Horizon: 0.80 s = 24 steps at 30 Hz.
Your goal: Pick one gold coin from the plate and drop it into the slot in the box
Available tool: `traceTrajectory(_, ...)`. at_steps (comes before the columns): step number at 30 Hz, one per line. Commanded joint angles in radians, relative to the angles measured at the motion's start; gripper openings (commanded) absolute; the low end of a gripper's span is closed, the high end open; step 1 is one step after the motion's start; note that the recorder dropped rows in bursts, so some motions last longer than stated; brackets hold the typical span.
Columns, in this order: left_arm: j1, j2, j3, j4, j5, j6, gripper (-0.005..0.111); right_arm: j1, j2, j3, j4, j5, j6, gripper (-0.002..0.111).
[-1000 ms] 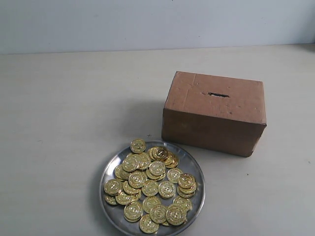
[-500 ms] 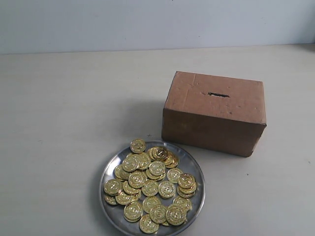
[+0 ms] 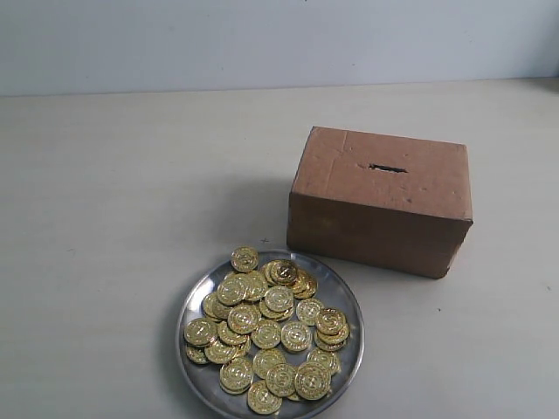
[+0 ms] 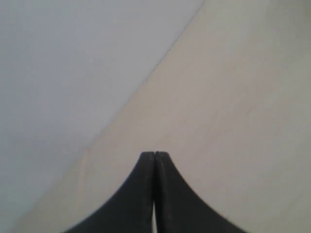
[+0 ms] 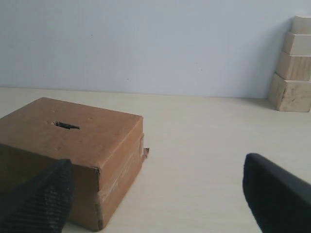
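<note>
A round silver plate [image 3: 341, 297] sits near the front edge of the table in the exterior view, piled with several gold coins [image 3: 265, 333]. Behind it to the right stands the brown cardboard box [image 3: 381, 202], its dark slot [image 3: 387, 168] in the top face. The right wrist view shows the box [image 5: 92, 150] and slot [image 5: 66, 125] too. My right gripper [image 5: 158, 194] is open, its black fingers [image 5: 41, 199] wide apart, with the box beside one finger. My left gripper [image 4: 155, 155] is shut and empty over bare table. Neither gripper appears in the exterior view.
A stack of pale wooden blocks [image 5: 293, 65] stands against the wall in the right wrist view. A light wall [image 3: 279, 39] runs along the table's far edge. Pale tabletop [image 3: 131, 201] surrounds the plate and box.
</note>
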Motion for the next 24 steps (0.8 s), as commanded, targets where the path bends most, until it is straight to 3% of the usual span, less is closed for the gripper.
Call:
traceTrajectory(1,0.003,-0.005,0.003,-0.132,-0.013,-0.381,0.000,-0.005,-0.005,0.005,-0.001,0.001,0.003,0.088)
traceTrajectory(4,0.003,-0.005,0.003,-0.212,-0.011,-0.488,0.000,-0.005,-0.005,0.005,-0.001,0.001,0.003,0.088)
traceTrajectory(24,0.003,-0.005,0.003,-0.210,0.020,-0.488,0.000,-0.005,-0.005,0.005,0.021,0.039,0.003,0.085)
